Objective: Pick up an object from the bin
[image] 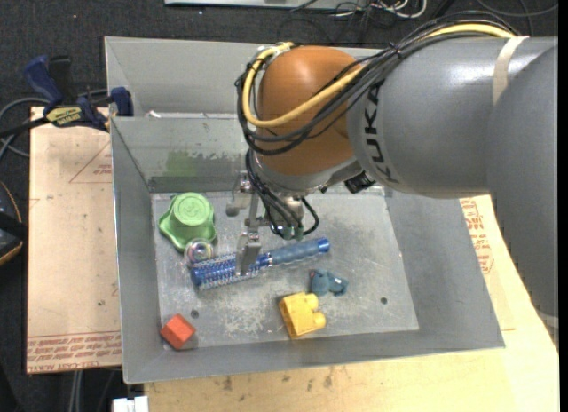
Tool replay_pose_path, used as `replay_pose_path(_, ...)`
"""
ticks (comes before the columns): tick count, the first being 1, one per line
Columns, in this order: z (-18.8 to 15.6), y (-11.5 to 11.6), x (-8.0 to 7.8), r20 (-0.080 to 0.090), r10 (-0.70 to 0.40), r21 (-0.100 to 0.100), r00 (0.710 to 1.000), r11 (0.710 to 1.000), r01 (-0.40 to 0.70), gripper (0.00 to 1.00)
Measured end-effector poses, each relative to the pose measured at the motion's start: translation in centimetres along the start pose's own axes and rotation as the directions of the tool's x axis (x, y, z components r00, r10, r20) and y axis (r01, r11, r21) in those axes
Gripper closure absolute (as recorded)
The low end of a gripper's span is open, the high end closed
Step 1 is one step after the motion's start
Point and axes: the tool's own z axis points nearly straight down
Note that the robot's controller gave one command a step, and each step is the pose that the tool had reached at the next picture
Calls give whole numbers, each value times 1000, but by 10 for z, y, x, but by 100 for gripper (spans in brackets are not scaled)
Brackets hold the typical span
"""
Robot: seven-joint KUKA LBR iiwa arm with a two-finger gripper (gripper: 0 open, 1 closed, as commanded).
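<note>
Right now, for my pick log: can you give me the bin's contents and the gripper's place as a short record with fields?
gripper: low over the blue brush, mid-bin
blue brush: lying flat, bristles toward view's left, handle toward right
green cup: left of the gripper, toward the back
yellow block: front, middle
orange block: front left corner
small blue-grey piece: between brush handle and yellow block

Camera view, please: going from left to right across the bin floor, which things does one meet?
Green cup → yellow block → small blue-grey piece. Left out: the red block, which lies within the cup's span, and the blue brush, which stretches across the middle.
</note>
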Motion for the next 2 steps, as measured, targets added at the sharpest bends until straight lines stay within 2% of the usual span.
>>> replay_pose_path(1,121,-7,8,16,87,-7,996,996,-87,0)
replay_pose_path(2,116,-7,6,25,89,-10,996,996,-89,100)
